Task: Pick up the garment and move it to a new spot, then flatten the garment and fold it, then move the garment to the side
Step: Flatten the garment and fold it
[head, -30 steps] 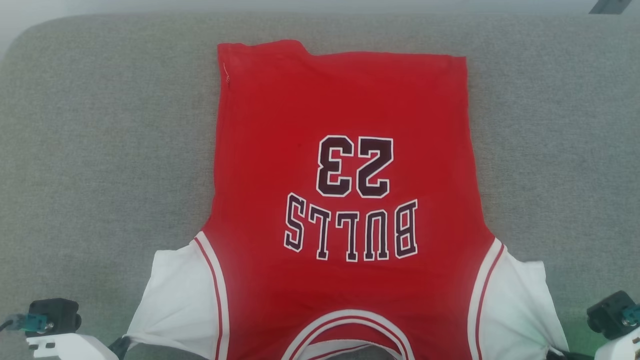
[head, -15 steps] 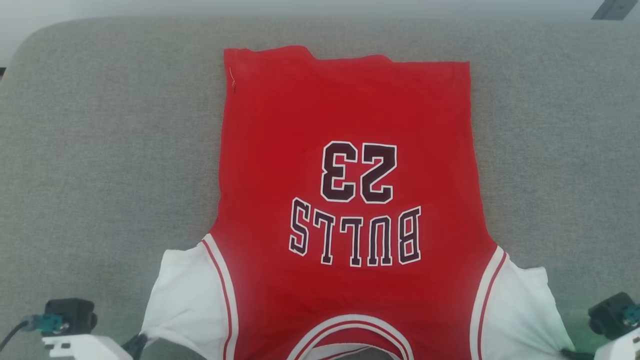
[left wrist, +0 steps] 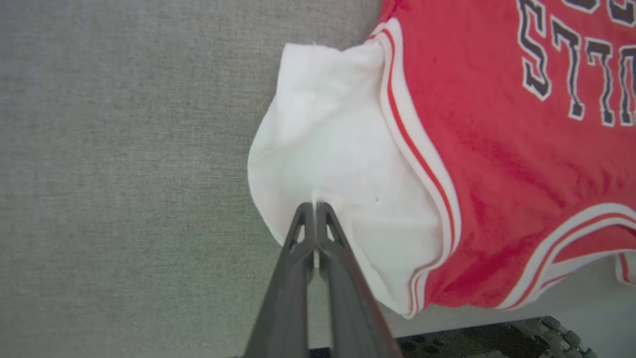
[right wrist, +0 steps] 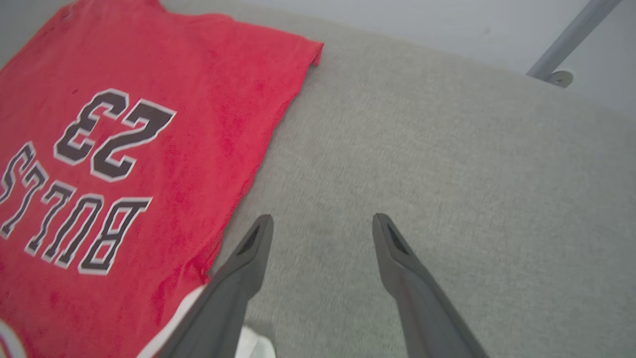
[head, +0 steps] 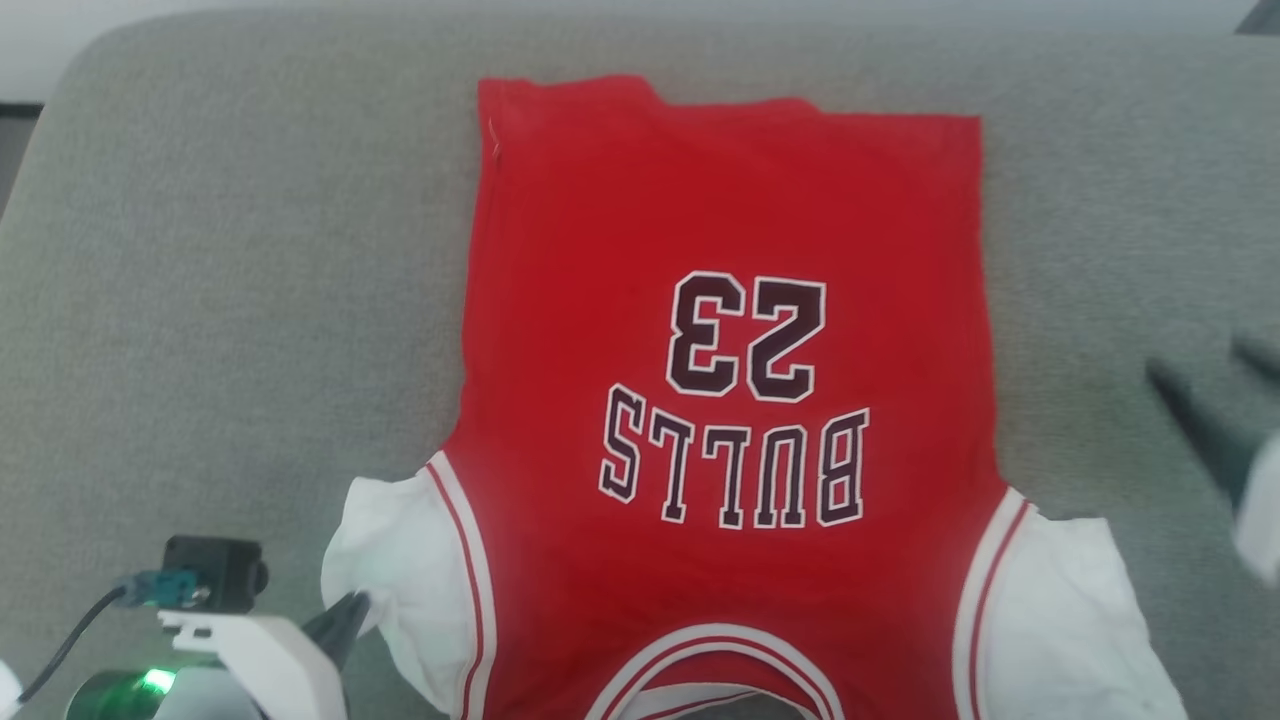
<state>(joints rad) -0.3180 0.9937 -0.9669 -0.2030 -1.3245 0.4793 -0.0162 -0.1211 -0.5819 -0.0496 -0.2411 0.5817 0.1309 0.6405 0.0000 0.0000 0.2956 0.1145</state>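
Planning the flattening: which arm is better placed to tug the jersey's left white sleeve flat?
Left, likely: the left gripper is shut on that white sleeve of the red jersey T-shirt, while the right gripper hangs open over the grey fabric surface, off the shirt.

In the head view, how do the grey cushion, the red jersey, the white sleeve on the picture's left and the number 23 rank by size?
1. grey cushion
2. red jersey
3. white sleeve
4. number 23

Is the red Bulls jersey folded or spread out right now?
Spread out: the red jersey-style T-shirt lies flat, lettering up, on the grey fabric surface, both white sleeves out sideways.
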